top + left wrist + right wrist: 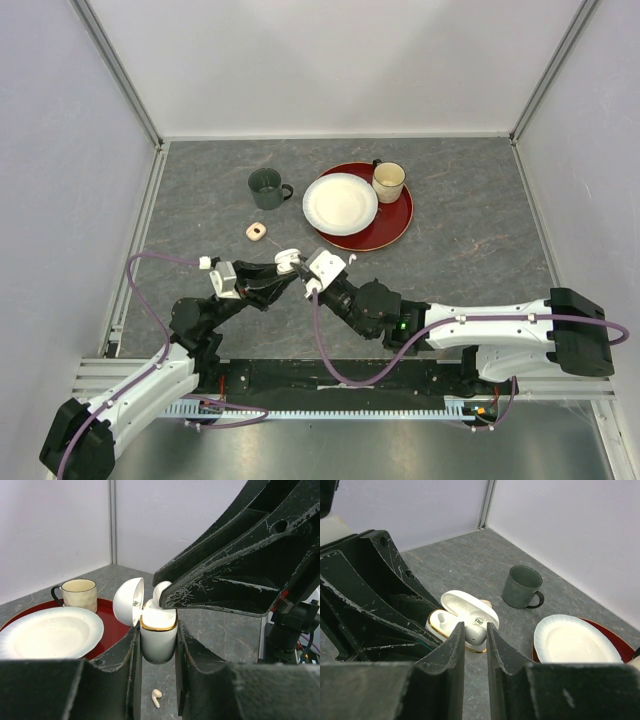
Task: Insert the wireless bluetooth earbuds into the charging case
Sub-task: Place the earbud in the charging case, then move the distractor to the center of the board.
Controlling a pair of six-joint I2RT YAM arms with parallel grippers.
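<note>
Between the fingers of your right gripper (475, 630) sits a white earbud (476, 635), pinched tight, its lower end right at the mouth of the charging case (158, 642). Your left gripper (157, 631) has that case clamped upright, with the lid swung open toward the tray. The bud stands roughly on end above its well, so the push looks to be nearly straight down, and the right arm makes it. A peach earbud (156, 698) lies on the grey table (470, 250) below the case. Farther out are the green mug (266, 187), the white plate (340, 203) on the red tray (398, 225) and the cream mug (388, 181). Pale walls (60, 150) close in the sides.
</note>
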